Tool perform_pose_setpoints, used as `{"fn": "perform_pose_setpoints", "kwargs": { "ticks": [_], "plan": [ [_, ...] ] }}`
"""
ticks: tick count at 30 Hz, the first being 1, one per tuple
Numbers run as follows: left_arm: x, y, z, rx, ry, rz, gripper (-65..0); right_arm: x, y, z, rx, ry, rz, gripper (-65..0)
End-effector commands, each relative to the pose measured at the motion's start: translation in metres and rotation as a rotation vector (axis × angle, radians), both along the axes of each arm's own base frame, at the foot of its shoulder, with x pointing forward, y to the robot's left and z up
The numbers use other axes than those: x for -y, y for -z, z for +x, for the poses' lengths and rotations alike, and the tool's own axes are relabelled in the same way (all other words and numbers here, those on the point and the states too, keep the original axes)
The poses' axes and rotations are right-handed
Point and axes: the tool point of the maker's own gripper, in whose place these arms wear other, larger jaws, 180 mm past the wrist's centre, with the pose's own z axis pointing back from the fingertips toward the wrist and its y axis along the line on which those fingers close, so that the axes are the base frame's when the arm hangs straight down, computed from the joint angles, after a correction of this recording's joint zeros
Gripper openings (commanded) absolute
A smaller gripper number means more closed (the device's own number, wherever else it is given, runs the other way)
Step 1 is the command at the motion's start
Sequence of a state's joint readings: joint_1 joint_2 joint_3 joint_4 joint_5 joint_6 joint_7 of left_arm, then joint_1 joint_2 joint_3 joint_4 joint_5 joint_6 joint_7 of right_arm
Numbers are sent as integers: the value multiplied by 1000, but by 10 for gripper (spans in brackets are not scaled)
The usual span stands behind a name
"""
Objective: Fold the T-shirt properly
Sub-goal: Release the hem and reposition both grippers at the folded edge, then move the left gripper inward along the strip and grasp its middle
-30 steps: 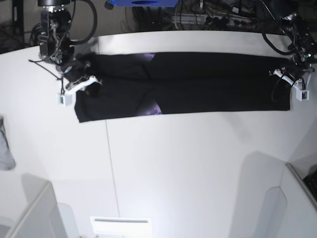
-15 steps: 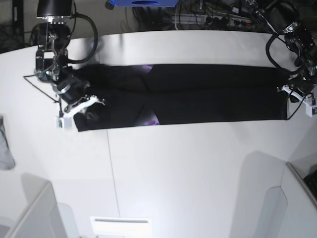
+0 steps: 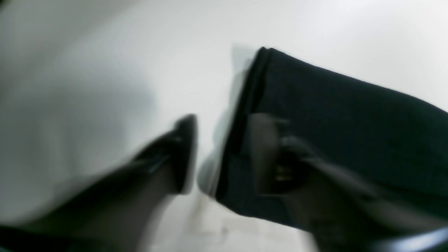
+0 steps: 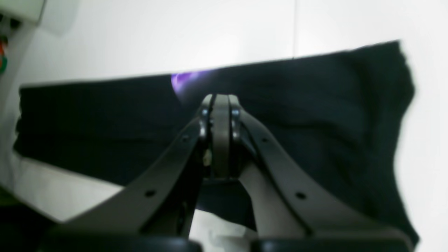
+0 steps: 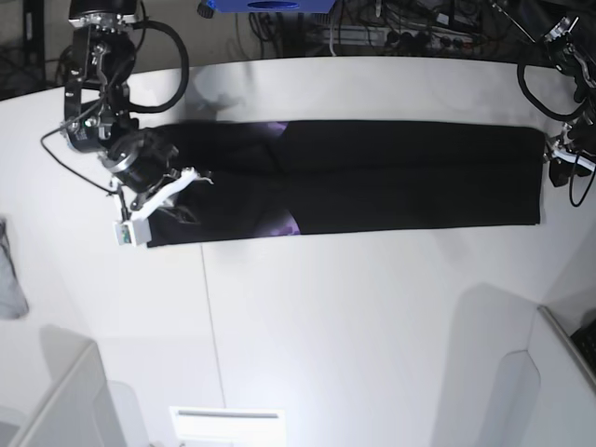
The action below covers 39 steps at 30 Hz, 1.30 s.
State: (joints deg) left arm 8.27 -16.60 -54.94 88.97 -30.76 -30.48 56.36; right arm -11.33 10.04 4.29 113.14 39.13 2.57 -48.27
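Shirt [image 5: 372,177]: you have it lying flat on the table [image 5: 372,317] as a long black band, folded lengthwise, stretching across the far half from one arm to the other.
Shirt, surface: plain black on top; a lengthwise crease line runs along its middle in the base view.
Shirt, print: you see only slivers of purple, one at the far edge [image 5: 276,127] and one at the near edge [image 5: 287,223], both left of centre in the base view; the right wrist view shows one purple patch [image 4: 182,79].
Shirt, ends: the end by the left arm is a straight, squared edge, layers stacked [image 3: 245,105]; the end by the right arm looks looser and slightly rumpled [image 4: 395,115].
Right gripper [image 5: 177,182]: over the shirt's end, fingers [image 4: 221,133] pressed together with nothing visible between them; dark cloth lies beneath.
Left gripper [image 3: 224,154]: your wrist view is blurred; fingers [image 3: 183,154] stand apart, straddling the shirt's end edge, one over the bare table, the other over the cloth.
Grey cloth [image 5: 9,279]: at the table's edge, well apart from the shirt.
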Motion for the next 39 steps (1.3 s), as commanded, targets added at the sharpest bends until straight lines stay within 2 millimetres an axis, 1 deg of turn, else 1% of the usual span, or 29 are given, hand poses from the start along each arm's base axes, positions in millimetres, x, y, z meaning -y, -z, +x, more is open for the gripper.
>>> {"fn": "perform_pose_setpoints", "kwargs": {
  "ticks": [1,3,4,5,6,8,10,12,14,15,17,22,24,27,29,31,33,36,38,39],
  "plan": [
    [-9,-10,6,39,0,19,-191,-2,-14,7,54,-5,12,-650],
    [-5,5,7,24,-1,-19,-100,-9,-13,6,50,-24,16,-650],
    [-1,12,10,15,12,-32,-81,-11,-12,5,49,-32,17,-650],
    [-1,14,17,16,27,-34,-81,-13,-12,4,47,-38,18,-650],
    [3,20,20,11,37,-45,-81,-13,-12,4,47,-38,18,-650],
    [10,37,21,-8,47,-79,-82,-14,-12,5,47,-36,20,-650],
    [17,44,30,-4,57,-101,-82,-14,-12,5,47,-36,20,-650],
    [22,53,33,-17,61,-126,-82,-14,-12,4,45,-36,20,-650],
    [27,63,31,-40,65,-150,-91,-14,-9,1,37,-36,20,-650],
    [30,66,31,-48,72,-154,-115,-14,-9,0,34,-36,21,-650],
    [34,71,31,-61,84,-162,-207,-14,-7,-2,30,-36,21,-650],
    [36,72,31,-65,88,-164,-533,-14,-5,-4,22,-36,21,-650],
    [35,70,32,-58,88,-158,-645,-14,-5,-4,23,-36,21,-650],
    [32,66,33,-54,87,-149,-650,-14,-4,-4,20,-35,21,-650],
    [24,58,35,-48,94,-119,-650,-13,-3,-6,15,-34,21,-650],
    [22,49,37,-35,107,-93,-650,-13,-3,-6,15,-32,20,-650],
    [23,35,43,-7,126,-56,-650,-13,-2,-6,13,-32,20,-650],
    [22,25,40,-20,146,19,-650,-13,-2,-6,13,-32,20,-650],
    [19,15,40,-35,154,98,-650,-13,-2,-6,13,-32,20,-650],
    [23,12,39,-37,162,122,-650,-13,-2,-6,13,-32,20,-650]
  ]
}}
